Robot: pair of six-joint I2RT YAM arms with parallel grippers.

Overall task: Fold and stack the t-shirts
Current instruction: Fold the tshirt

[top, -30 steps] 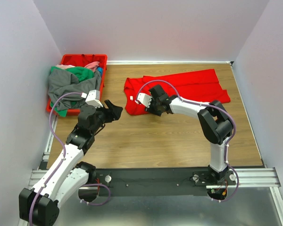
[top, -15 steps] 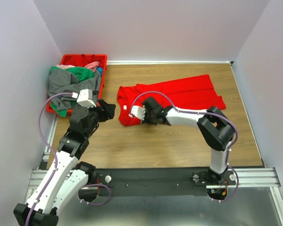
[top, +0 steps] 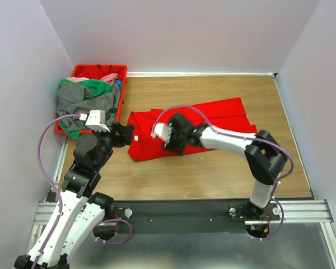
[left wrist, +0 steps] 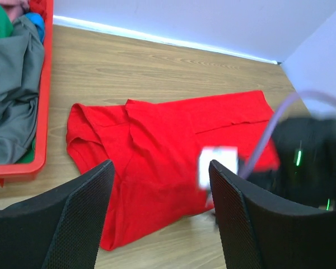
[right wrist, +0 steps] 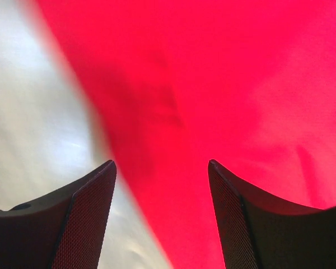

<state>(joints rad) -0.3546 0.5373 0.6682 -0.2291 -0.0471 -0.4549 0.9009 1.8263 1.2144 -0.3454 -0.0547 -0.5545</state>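
The red t-shirt (top: 213, 120) lies folded lengthwise on the wooden table, stretched from centre left to the right. In the left wrist view it (left wrist: 151, 134) spreads ahead of my left gripper (left wrist: 161, 168), which is open and hangs just off the shirt's left end (top: 125, 134). My right gripper (top: 172, 144) is over the shirt's near edge. Its jaws stand wide apart above the blurred red cloth (right wrist: 224, 84), open (right wrist: 161, 165) with nothing pinched between them. Grey (top: 84, 101), green (top: 95, 87) and pink (top: 109, 77) t-shirts are heaped in the crate.
The red plastic crate (top: 101, 68) sits at the back left against the wall, the grey shirt spilling over its near rim (left wrist: 43, 112). White walls close the table on three sides. Bare wood (top: 213, 168) runs along the near side.
The red shirt has been dragged left and nearer. My right gripper closed on it during the pull and now stands open. My left arm drew back to the left.
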